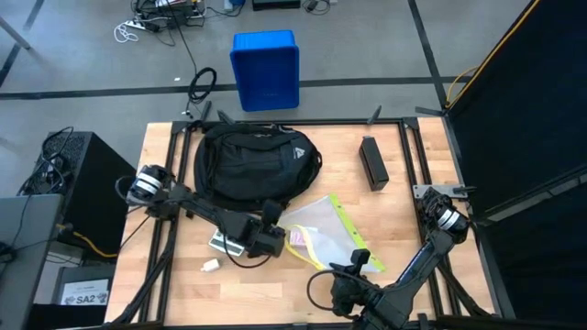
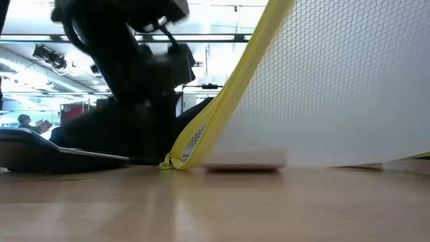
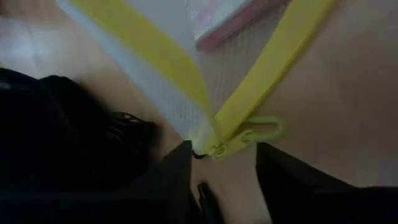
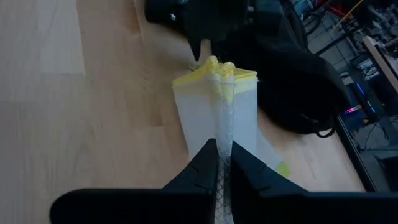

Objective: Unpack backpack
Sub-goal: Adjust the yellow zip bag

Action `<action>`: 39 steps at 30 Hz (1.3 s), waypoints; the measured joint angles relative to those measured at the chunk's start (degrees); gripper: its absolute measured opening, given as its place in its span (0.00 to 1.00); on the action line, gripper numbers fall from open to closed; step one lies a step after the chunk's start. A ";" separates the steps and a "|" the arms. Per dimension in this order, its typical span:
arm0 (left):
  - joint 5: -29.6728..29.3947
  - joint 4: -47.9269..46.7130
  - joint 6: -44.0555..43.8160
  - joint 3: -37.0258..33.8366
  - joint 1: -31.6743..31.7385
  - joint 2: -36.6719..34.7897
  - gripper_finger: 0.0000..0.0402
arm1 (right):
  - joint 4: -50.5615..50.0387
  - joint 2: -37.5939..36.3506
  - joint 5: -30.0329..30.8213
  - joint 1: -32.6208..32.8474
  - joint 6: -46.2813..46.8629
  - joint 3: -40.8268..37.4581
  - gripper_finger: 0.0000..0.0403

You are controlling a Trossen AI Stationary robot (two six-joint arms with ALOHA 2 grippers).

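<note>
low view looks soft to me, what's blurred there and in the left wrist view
Low view: the mesh pouch fills the right half of the frame, too close, its yellow edge soft; the left arm behind is a dark smear. Left wrist view: the pouch's yellow zip corner and the backpack are blurred. High view stays sharp, with even light on the table.

Grey floor (image 1: 367, 55), blue bin (image 1: 265, 69), black curtain (image 1: 523, 101).
</note>
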 joint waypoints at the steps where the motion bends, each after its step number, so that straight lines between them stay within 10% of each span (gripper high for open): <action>1: -0.63 0.16 0.13 -0.04 0.35 0.79 0.44 | 0.00 0.00 0.00 0.00 0.00 0.00 0.00; 10: -3.27 6.58 2.78 -0.02 2.10 2.46 0.49 | 0.06 -0.02 -0.04 0.00 -0.06 0.26 0.00; 21: -2.62 8.59 3.14 0.23 2.83 2.62 0.02 | 0.00 -0.02 -0.04 0.00 -0.07 0.26 0.00; 39: -3.01 -26.84 -1.80 26.78 -5.44 -3.18 0.00 | -10.31 -1.92 6.24 1.45 13.77 0.31 0.00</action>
